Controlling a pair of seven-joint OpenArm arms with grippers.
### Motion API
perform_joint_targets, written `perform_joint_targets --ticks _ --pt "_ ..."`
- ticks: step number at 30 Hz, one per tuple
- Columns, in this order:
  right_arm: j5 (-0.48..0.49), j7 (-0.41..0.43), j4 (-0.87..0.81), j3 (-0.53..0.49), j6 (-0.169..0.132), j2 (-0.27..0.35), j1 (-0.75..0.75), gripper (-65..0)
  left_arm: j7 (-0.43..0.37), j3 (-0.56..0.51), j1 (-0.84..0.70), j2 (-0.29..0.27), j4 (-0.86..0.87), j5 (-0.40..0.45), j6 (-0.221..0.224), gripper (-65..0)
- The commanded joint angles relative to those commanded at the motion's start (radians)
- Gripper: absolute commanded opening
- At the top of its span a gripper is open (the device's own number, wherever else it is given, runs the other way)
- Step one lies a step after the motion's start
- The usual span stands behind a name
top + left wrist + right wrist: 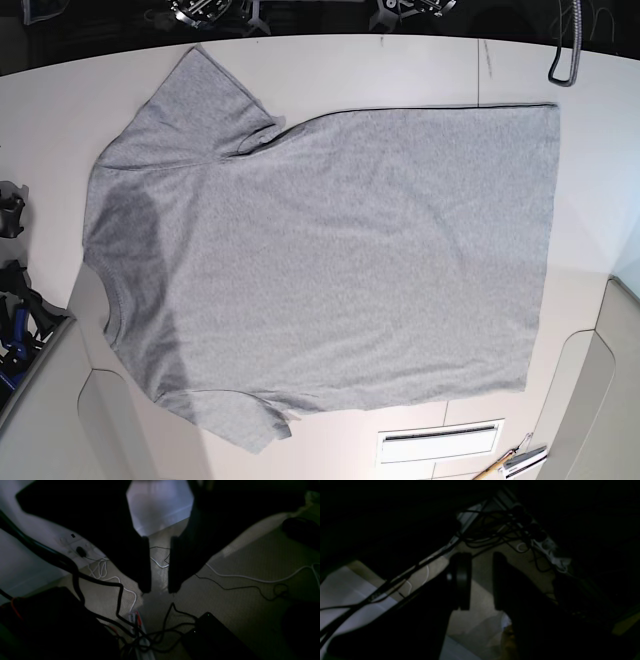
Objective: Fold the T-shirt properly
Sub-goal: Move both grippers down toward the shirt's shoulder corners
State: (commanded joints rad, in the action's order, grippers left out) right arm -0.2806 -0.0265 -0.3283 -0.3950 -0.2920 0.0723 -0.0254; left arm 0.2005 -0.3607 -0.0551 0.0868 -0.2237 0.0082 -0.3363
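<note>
The T-shirt (330, 270) lies spread flat and plain side up on the white table (600, 130), neck to the left and hem to the right, its soft heather-grey knit nearly smooth with one sleeve slightly rumpled at the far left. No fold has begun, so the first step is due, and I reckon it calls for both arms to come over and pinch an edge. The left gripper (160, 590) and right gripper (482, 580) hang off the table over carpet and cables, fingers parted and holding nothing.
</note>
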Motion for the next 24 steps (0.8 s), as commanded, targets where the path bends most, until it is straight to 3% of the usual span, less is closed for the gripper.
perform_joint_targets --ticks 4,13,22,23,24 --pt "0.0 0.0 0.0 0.0 -0.002 0.011 0.0 -49.8 -0.032 0.0 -0.029 0.046 -0.051 -0.001 -0.073 -48.6" --pt "0.02 0.0 -0.024 0.0 -0.011 0.081 -0.043 -49.8 -0.06 0.0 -0.172 0.136 -0.177 -0.065 -0.072 -48.7" --pt "0.053 -0.001 -0.243 0.0 -0.011 0.178 -0.201 -49.8 -0.069 0.052 -0.33 0.172 -0.354 -0.161 -0.073 -48.7" --pt "0.08 -0.001 -0.274 0.0 -0.011 0.192 -0.221 -49.8 -0.069 0.08 -0.347 0.182 -0.375 -0.182 -0.086 -48.7" --pt "0.105 -0.008 -0.307 0.0 -0.011 0.206 -0.243 -49.8 -0.069 0.112 -0.366 0.189 -0.399 -0.2 -0.131 -48.7"
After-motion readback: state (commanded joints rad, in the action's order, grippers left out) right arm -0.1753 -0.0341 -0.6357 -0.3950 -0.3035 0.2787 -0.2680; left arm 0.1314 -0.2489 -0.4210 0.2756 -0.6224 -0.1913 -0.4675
